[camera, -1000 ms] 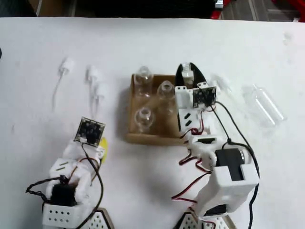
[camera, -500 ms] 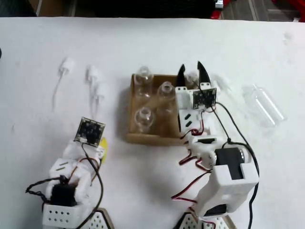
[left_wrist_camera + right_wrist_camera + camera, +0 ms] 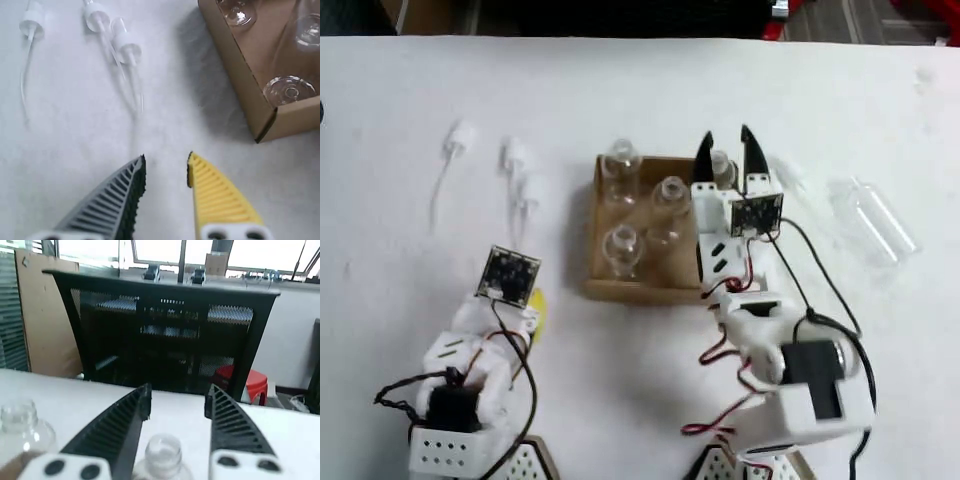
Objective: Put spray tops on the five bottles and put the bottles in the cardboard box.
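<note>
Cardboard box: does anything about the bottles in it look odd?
Yes. The bottles standing in the cardboard box have bare open necks, while spray tops lie loose on the table. Another bottle lies on its side outside the box.

Bright, even light washes the white counter (image 3: 640, 90), bleaching it almost featureless in the high view. The cardboard box (image 3: 260, 112) throws a soft shadow onto the counter at its left side. In the right wrist view, daylight glares through the far windows (image 3: 155, 250), leaving the black mesh panel (image 3: 165, 335) below them dark.
</note>
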`<action>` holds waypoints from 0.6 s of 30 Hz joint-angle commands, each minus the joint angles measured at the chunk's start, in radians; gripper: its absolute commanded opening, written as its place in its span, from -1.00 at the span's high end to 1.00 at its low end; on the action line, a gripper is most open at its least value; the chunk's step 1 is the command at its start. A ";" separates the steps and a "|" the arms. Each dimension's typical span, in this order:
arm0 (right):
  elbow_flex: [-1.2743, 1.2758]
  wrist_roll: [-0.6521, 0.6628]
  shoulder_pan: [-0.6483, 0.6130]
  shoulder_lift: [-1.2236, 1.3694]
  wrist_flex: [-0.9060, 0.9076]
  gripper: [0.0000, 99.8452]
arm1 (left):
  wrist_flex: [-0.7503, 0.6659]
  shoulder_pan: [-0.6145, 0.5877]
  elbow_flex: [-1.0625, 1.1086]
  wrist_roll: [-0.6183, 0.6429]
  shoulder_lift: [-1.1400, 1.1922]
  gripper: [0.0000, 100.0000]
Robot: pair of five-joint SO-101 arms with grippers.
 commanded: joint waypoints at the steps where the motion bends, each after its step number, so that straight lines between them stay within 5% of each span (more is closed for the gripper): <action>1: 0.000 -0.017 0.031 -0.174 0.125 0.70 | 0.005 0.013 -0.003 -0.014 -0.007 0.74; 18: -0.109 -0.239 0.415 -0.940 0.992 0.70 | 0.005 0.013 -0.003 -0.014 -0.007 0.74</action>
